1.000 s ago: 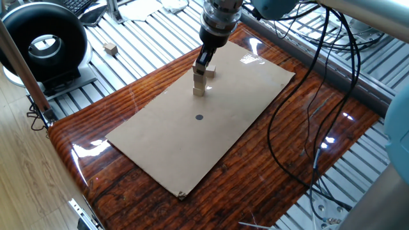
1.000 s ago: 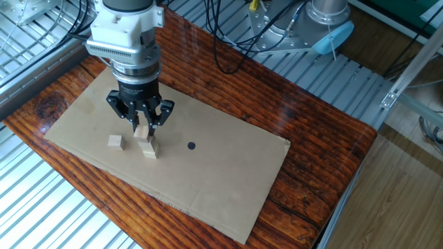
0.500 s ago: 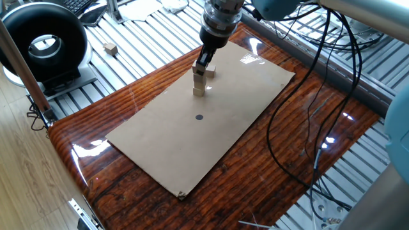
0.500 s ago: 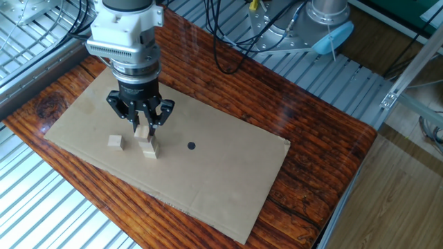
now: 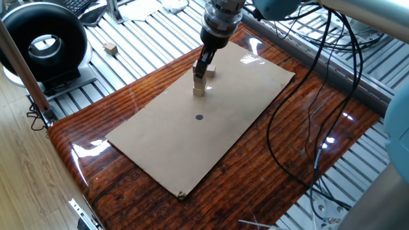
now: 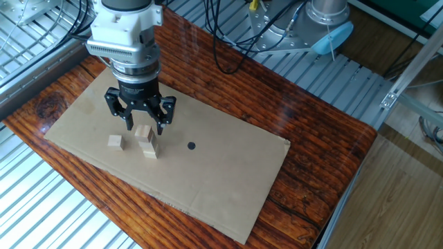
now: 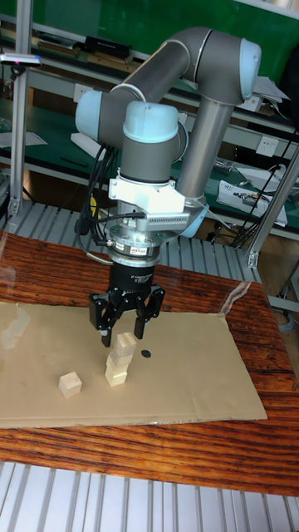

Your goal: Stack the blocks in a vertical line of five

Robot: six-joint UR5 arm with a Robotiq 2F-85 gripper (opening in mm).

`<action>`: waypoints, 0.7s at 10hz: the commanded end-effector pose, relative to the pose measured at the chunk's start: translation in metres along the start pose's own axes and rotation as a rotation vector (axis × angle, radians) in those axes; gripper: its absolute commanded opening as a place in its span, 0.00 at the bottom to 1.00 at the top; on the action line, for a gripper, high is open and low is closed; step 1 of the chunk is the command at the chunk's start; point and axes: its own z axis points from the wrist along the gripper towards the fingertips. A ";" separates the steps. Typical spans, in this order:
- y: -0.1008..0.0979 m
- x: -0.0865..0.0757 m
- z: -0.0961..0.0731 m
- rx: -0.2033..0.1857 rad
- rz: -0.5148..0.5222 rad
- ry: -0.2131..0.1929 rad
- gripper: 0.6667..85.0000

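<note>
Half a second ago the gripper [image 6: 140, 124] was closed around the top block of the stack [image 6: 145, 140]; its fingers are now seen spread apart on either side of that block, so the block has been released. In the tall fixed view the stack [image 7: 119, 359], left of centre in the frame, is made of three blocks, the uppermost set slightly askew on the ones below, and the open gripper [image 7: 124, 326] is held around its top without visibly touching it. A fourth, loose block [image 6: 115, 142] lies on the cardboard sheet [image 6: 228, 166] just to the left of the stack in the other fixed view, and is also seen at lower left in the tall fixed view [image 7: 70, 384]. A fifth block [image 5: 110, 48] lies off the sheet on the slatted metal surface, in the upper left of one fixed view, well apart from the rest. The small dark spot [image 6: 192, 146] is to the right of the stack, untouched. The third placement is judged complete, with two blocks left to add. The slight twist of the top block should be watched, since a tilted base could make the later placements less steady.
</note>
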 end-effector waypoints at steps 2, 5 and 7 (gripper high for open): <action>0.003 0.009 -0.011 -0.038 0.003 -0.002 0.77; -0.006 0.033 -0.019 -0.029 -0.031 0.044 0.76; -0.022 0.052 -0.011 -0.018 -0.075 0.047 0.74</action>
